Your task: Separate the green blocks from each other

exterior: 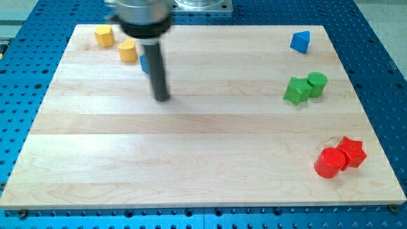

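Two green blocks sit touching each other at the view's right: a green star-shaped block (296, 91) and a green cylinder (317, 83) just to its upper right. My tip (163, 98) rests on the wooden board (191, 140) at the view's upper left of centre, far to the left of both green blocks and touching none of them.
Two yellow blocks (104, 35) (128, 50) lie at the top left. A blue block (144, 62) is partly hidden behind the rod. A blue triangular block (300, 42) is at the top right. A red cylinder (329, 162) and red star (351, 152) touch at the bottom right.
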`<action>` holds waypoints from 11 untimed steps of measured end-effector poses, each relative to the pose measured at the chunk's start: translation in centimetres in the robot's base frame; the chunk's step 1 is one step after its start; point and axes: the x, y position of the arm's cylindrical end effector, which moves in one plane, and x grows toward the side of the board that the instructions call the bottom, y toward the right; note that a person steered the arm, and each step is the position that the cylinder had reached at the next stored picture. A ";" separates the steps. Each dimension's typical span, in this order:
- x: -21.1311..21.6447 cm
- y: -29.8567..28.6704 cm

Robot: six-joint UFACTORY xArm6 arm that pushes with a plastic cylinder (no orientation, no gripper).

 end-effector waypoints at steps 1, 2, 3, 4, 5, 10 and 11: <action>-4.4 13.1; -7.1 26.0; -7.2 33.1; -3.4 30.9; -2.7 24.8; 1.6 7.2; -0.8 4.7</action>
